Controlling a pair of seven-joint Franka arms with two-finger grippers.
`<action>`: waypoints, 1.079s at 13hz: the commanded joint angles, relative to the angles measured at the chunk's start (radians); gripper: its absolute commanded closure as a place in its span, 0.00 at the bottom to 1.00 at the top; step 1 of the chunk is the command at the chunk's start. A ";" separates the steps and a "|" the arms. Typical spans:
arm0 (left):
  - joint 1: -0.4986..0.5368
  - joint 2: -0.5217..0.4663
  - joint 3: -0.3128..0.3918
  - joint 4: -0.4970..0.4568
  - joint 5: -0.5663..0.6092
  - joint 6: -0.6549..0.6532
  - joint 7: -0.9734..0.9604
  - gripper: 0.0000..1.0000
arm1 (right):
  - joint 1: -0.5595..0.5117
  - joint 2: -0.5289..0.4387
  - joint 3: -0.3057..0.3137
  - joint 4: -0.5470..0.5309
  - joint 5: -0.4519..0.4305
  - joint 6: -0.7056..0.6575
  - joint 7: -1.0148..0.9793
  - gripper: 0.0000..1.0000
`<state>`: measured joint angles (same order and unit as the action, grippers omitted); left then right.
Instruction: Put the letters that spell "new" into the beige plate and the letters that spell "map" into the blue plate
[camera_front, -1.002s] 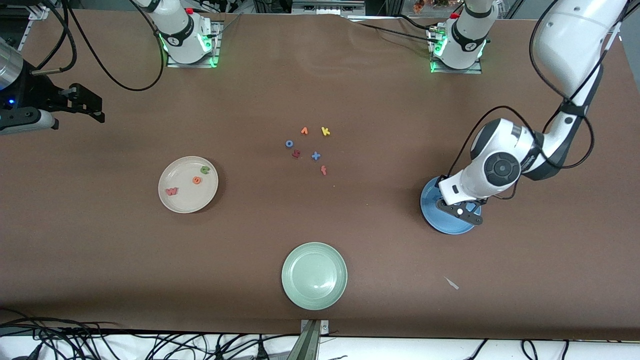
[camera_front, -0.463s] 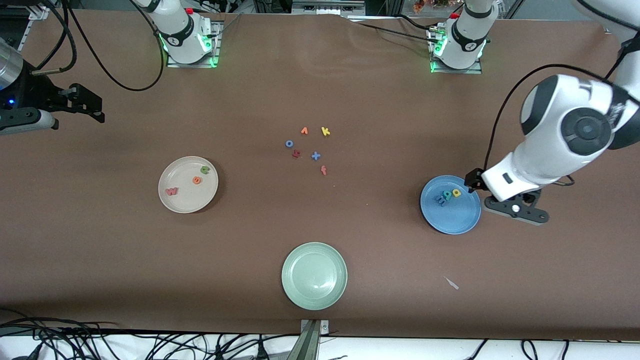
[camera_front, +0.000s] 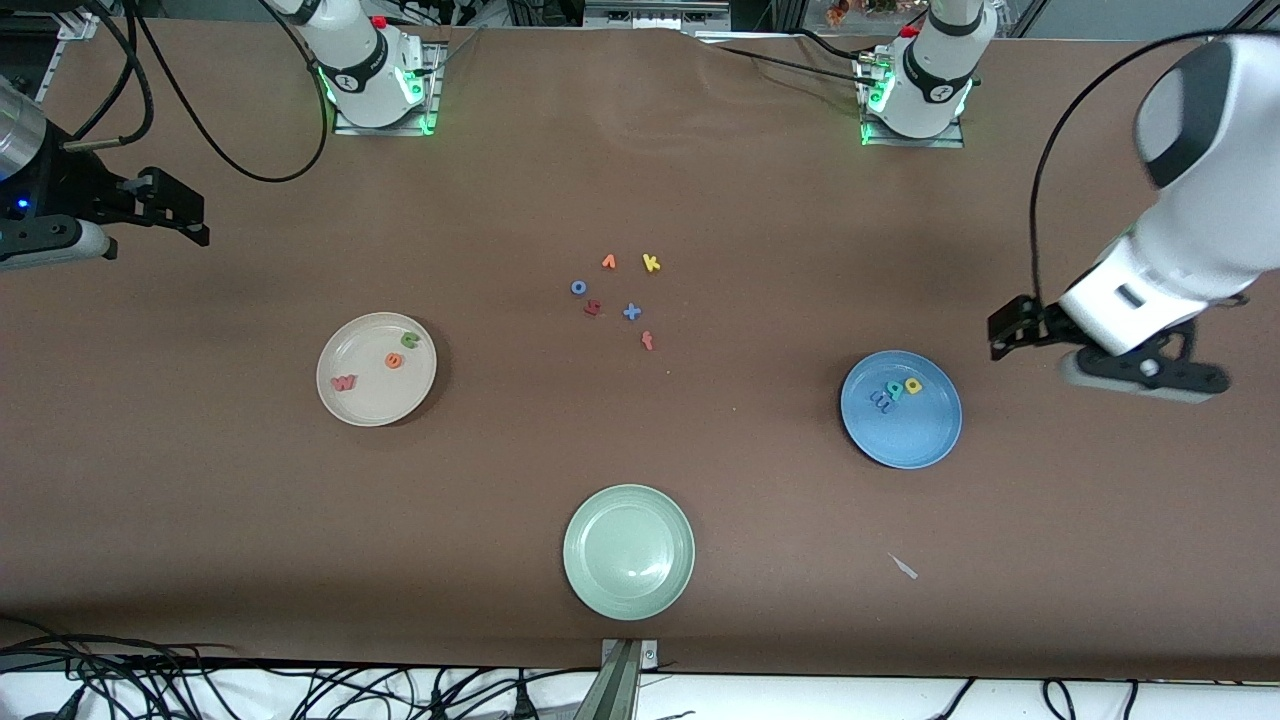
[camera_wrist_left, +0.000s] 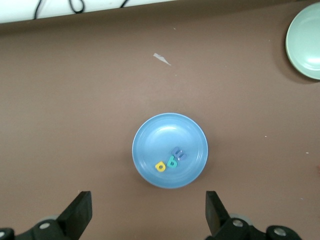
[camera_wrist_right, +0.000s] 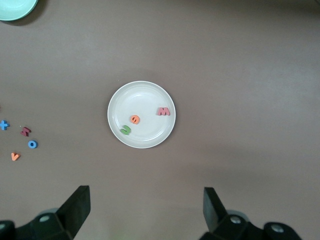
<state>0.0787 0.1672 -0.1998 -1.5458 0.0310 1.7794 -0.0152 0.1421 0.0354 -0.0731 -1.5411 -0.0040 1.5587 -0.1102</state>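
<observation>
I see the beige plate (camera_front: 376, 369) at centre-left of the frame holding the pinkish-red w (camera_front: 343, 382), orange e (camera_front: 393, 360) and green n (camera_front: 410, 339), and the blue plate (camera_front: 901, 409) at centre-right holding the blue m (camera_front: 881, 400), teal p (camera_front: 896, 391) and yellow a (camera_front: 912, 385). The pale green plate (camera_front: 628, 551) sits at lower centre, with the spare letters (camera_front: 616, 296) clustered mid-frame on the bench (camera_front: 200, 500). My left tool (camera_front: 1130, 365) hangs at the right edge over bare bench beside the blue plate, while the right tool (camera_front: 165, 212) waits at the upper left.

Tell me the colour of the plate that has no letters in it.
Pale green plate; clearest in the front view.
</observation>
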 joint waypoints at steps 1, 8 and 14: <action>-0.147 -0.077 0.161 -0.043 -0.030 -0.063 -0.005 0.00 | -0.009 0.012 0.004 0.029 -0.001 -0.012 -0.003 0.00; -0.191 -0.083 0.218 0.002 0.000 -0.124 -0.005 0.00 | -0.007 0.012 0.006 0.029 -0.001 -0.012 -0.003 0.00; -0.194 -0.071 0.214 0.036 0.001 -0.192 -0.006 0.00 | -0.007 0.014 0.006 0.029 0.001 -0.012 -0.002 0.00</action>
<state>-0.1101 0.0975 0.0031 -1.5290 0.0268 1.6166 -0.0175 0.1419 0.0355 -0.0731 -1.5410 -0.0040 1.5587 -0.1102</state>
